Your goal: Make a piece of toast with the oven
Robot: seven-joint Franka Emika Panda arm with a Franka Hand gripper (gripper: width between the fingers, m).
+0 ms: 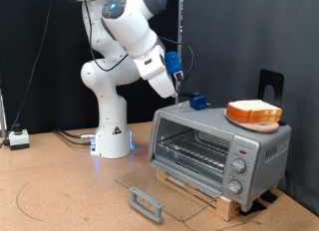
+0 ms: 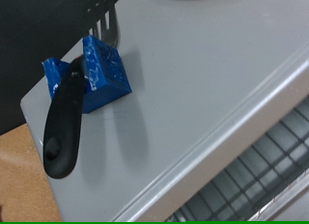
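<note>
Oven (image 1: 221, 149) door dropped open, pincer (image 1: 179, 95) above blue block (image 1: 197, 101), opening unclear

Oven (image 2: 208, 108) cropped; pincer (image 1: 177, 89) state unclear

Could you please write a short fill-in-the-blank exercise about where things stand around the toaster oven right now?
1. The oven door is ____, lying flat with its glass and handle forward.
2. The piece of toast rests on a beige plate on ____ of the oven.
3. The gripper hangs over a ____ block on the oven's roof.
4. The oven's wire rack is ____.

Missing words: open; top; blue; empty
</note>
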